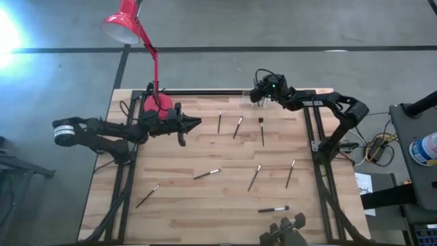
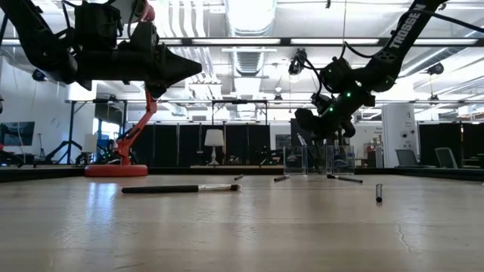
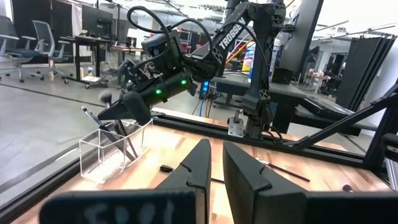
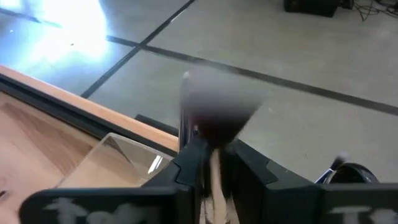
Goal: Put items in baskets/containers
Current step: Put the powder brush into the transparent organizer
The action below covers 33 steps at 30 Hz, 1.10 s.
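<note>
"TROSSEN" in white caps runs along the right arm (image 2: 393, 45) in the low view. Left wrist view shows part of the same word, "TROSSE", on that arm's (image 3: 233, 34) dark link. High view: white lettering on the arm (image 1: 313, 103), too small to read. Right wrist view: blurred white lettering on the gripper. Nothing else legible.

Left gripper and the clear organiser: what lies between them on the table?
In the high view, two brushes lie between the left gripper and the organiser; otherwise bare wood.
</note>
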{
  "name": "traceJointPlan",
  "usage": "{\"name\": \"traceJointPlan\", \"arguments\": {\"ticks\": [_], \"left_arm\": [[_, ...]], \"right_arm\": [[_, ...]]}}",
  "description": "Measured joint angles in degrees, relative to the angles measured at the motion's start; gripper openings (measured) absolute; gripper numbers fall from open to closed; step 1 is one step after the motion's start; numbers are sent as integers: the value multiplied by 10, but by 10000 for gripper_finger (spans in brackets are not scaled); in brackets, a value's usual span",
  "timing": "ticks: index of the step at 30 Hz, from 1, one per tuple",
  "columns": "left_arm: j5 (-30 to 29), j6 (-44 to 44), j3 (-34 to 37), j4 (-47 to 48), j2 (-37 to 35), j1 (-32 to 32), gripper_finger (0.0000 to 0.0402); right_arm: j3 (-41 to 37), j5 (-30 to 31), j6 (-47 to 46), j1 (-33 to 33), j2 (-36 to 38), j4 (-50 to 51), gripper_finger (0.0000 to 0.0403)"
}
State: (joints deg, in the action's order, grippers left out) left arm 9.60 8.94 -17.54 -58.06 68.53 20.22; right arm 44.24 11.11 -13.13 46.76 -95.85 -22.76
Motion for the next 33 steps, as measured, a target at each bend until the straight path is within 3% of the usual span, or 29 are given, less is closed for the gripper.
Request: {"name": "traceJointPlan", "arguments": {"ticks": [7,18,25,33], "left_arm": [[0,1,-1,14,0,0,35],[-3,-7,-1,37,0,0,35],[-5,-8,0,42,0,0,35],[-5,-8,-1,41,0,0,35]], "right_arm": [[0,-8,0,0,3,2,84],[-10,-3,30,-27,101,63,27],[-64,73,28,-79,165,54,25],[-41,82,12,-48,162,64,25]]}}
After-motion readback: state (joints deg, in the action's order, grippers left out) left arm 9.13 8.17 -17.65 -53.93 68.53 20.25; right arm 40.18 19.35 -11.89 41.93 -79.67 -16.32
